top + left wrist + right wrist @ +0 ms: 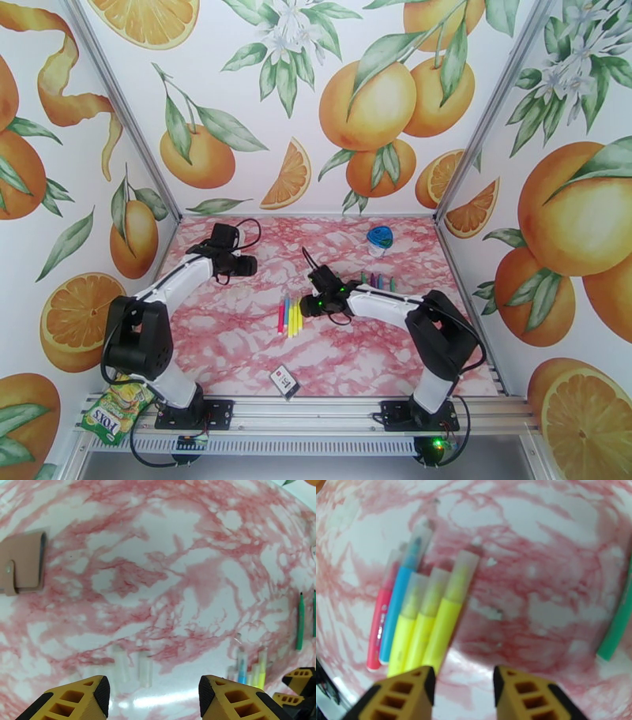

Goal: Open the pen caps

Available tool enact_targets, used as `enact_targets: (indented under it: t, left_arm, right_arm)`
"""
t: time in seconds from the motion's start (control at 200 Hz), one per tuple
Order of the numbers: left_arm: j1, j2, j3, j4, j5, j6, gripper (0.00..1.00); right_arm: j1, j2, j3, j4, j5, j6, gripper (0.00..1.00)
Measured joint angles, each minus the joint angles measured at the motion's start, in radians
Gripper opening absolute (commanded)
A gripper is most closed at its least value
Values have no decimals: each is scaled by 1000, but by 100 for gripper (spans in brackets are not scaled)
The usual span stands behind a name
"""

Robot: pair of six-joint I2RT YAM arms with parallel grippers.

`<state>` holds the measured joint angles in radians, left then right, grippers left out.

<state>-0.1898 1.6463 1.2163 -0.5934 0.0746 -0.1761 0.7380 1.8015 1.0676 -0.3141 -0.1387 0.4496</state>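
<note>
Five marker pens lie side by side mid-table: one pink, one blue and three yellow, each with a translucent pen cap on its far end. Two loose clear pen caps rest on the marble just ahead of my left gripper, which is open and empty. That gripper hovers left of the pens. My right gripper is open with nothing between its fingers, just right of the yellow pens' near ends. In the top view it sits beside the row.
More pens, green and purple, lie behind the right arm; one green pen shows at the right wrist view's edge. A blue-lidded clear container stands at the back right. A brown wallet, a small card and a snack packet lie nearby.
</note>
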Motion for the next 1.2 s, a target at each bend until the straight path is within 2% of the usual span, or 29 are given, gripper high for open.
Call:
enact_targets:
  t: [0.585, 0.796, 1.201]
  left_arm:
    - [13, -42, -29, 6, 13, 0, 64]
    - [13, -43, -31, 7, 16, 0, 64]
    - [15, -52, -31, 6, 22, 0, 64]
  right_arm:
    - [24, 84, 56, 3, -25, 25, 42]
    - [43, 120, 112, -54, 39, 19, 41]
    - [56, 149, 169, -160, 177, -20, 32]
